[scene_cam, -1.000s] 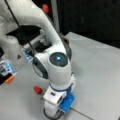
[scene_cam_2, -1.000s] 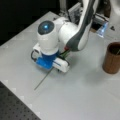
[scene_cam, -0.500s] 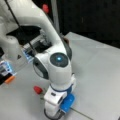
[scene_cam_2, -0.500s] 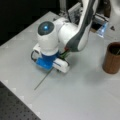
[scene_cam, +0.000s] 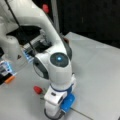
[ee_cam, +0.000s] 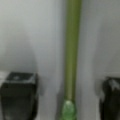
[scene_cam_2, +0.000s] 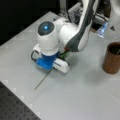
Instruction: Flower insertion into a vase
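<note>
Wrist view: gripper low over table, fingers spread wide, straddling green stem for pickup; nothing gripped. Vase well apart.

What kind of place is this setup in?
Probably a robotics lab: a white arm's end effector straddles a flower stem on a grey table, with a brown vase and equipment racks behind.

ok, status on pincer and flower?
Pincer open, low over table, fingers straddling green stem. Flower not lifted. Vase stands apart, nothing between.
</note>
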You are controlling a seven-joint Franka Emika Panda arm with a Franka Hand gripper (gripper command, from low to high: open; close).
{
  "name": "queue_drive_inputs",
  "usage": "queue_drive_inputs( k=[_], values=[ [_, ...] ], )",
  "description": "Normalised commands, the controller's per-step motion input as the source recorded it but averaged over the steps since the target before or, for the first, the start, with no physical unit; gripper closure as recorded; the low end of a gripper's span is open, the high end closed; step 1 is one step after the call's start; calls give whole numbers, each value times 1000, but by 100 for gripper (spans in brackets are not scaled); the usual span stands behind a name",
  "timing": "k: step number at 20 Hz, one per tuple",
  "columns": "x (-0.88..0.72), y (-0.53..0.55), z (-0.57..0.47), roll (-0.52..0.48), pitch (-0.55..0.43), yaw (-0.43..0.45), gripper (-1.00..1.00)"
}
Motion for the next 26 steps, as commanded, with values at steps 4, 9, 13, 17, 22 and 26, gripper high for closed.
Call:
queue_drive_inputs(
  k=[4, 9, 13, 17, 22, 26],
  values=[
    [105, 43, 116, 88, 58, -46, 100],
    [-18, 69, 230, 93, 105, -80, 100],
    [-136, 143, 373, 96, 144, -129, 100],
    [-139, 206, 336, 93, 97, -158, 100],
    [-118, 165, 218, 71, 26, -197, 100],
    [-224, 233, 378, 82, -54, -227, 100]
  ],
)
